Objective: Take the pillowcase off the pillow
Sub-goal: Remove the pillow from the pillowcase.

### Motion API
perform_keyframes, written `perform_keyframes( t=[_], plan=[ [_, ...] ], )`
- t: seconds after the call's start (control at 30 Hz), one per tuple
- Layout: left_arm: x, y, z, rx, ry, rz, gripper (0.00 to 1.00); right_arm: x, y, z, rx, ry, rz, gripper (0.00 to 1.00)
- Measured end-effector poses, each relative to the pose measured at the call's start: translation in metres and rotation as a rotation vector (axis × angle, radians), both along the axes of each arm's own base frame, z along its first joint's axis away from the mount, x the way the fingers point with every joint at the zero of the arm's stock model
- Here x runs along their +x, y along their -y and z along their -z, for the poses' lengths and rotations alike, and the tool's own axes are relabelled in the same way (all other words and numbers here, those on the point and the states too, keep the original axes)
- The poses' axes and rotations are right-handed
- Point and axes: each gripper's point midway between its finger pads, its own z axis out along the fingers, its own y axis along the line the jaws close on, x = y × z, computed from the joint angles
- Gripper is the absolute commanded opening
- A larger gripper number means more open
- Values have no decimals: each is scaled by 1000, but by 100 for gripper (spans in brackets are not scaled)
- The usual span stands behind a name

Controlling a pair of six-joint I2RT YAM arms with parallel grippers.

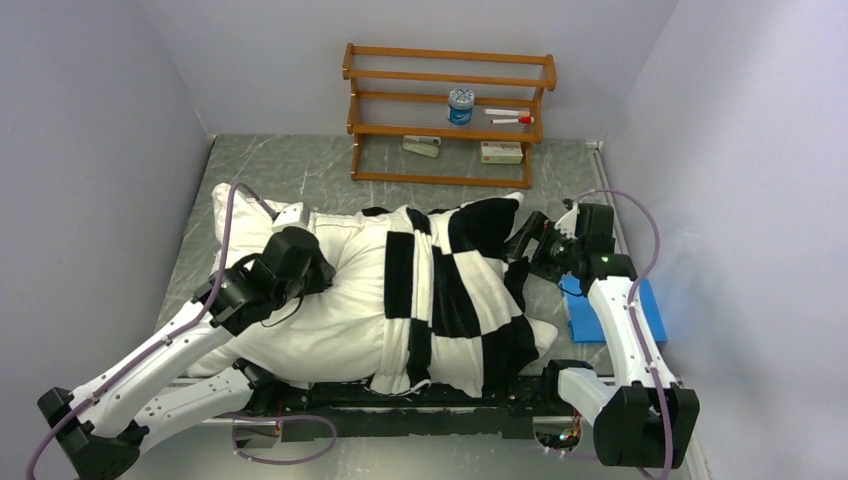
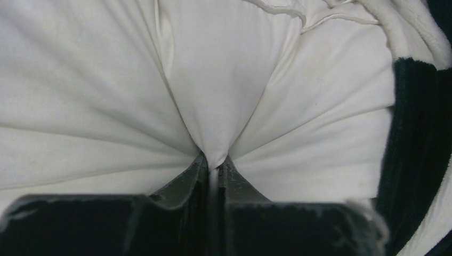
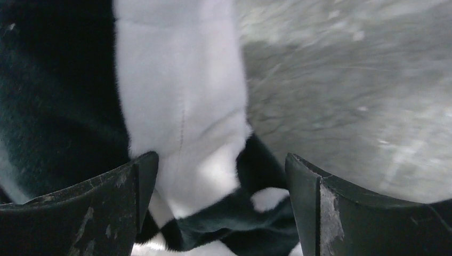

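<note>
Two tools are at work. My left tool [image 2: 215, 168] is clamped on a fold of the pillow [image 1: 350, 300], which lies across the bench [image 1: 280, 170]. My right tool [image 3: 219, 160] stands spread, gripping nothing, over the pillowcase [image 1: 465, 290], bunched on the pillow's right half. Both items look soft and light; I judge the pillowcase's right edge the best hold.

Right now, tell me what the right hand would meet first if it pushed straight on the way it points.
Most likely the pillowcase: its checkered fabric lies between the fingers of the open right hand. Beside it only table shows; depth is unclear.
</note>
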Motion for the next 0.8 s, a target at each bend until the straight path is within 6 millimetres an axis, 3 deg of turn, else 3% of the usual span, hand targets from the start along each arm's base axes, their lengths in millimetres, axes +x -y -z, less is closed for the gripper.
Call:
perform_keyframes(
  t=[0.03,0.07,0.1,0.13,0.3,0.4,0.5,0.6,0.67,0.73,0.8],
  plan=[
    [0,-1,1,5,-2,-3,50,-2,-8,0,42,6,-35,78],
    [1,-1,1,13,-4,-3,79,-4,-18,-1,97,19,-79,71],
    [1,-1,0,21,-7,-2,89,-5,-28,-2,153,33,-117,67],
    [0,-3,0,36,-9,2,92,-8,-36,-3,203,42,-150,58],
    [2,6,-39,18,27,67,96,-8,-57,-17,350,89,-241,4],
    [-1,19,-79,-49,86,145,96,5,-53,-30,311,107,-225,0],
    [-5,36,-94,-113,113,229,94,32,-27,-47,155,141,-99,0],
    [-10,53,-73,-135,70,309,92,54,13,-67,-20,183,84,0],
    [-12,57,-35,-92,-14,324,91,59,39,-76,-87,185,186,0],
    [-11,57,-1,-45,-86,310,90,58,64,-77,-111,153,271,0],
    [-8,57,15,-26,-119,285,90,53,84,-70,-118,97,337,0]
  ],
)
